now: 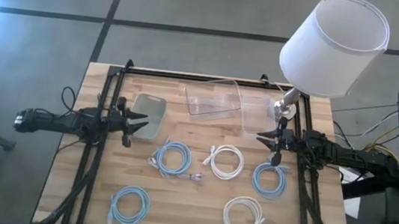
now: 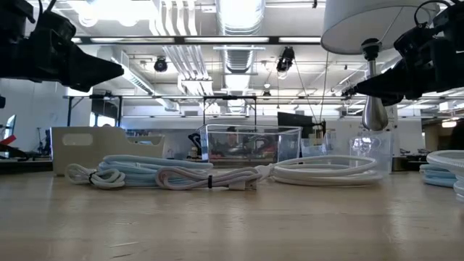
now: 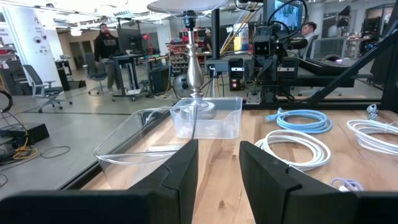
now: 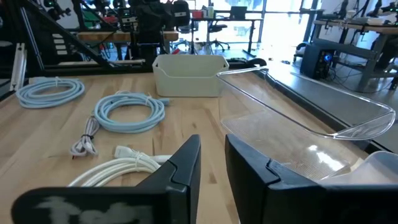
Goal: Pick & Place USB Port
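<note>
Several coiled cables lie on the wooden table: a blue coil, a white coil and another blue coil in the middle row, then a blue coil and a white coil nearer the front. My left gripper hovers at the left beside a pale green bin, open and empty; it also shows in the left wrist view. My right gripper hovers at the right, near a clear bin, slightly open and empty; it also shows in the right wrist view.
A second clear bin lies tilted at the back middle. A lamp with a white shade stands at the back right corner. A black frame runs along the table's sides. People stand in the room beyond the table.
</note>
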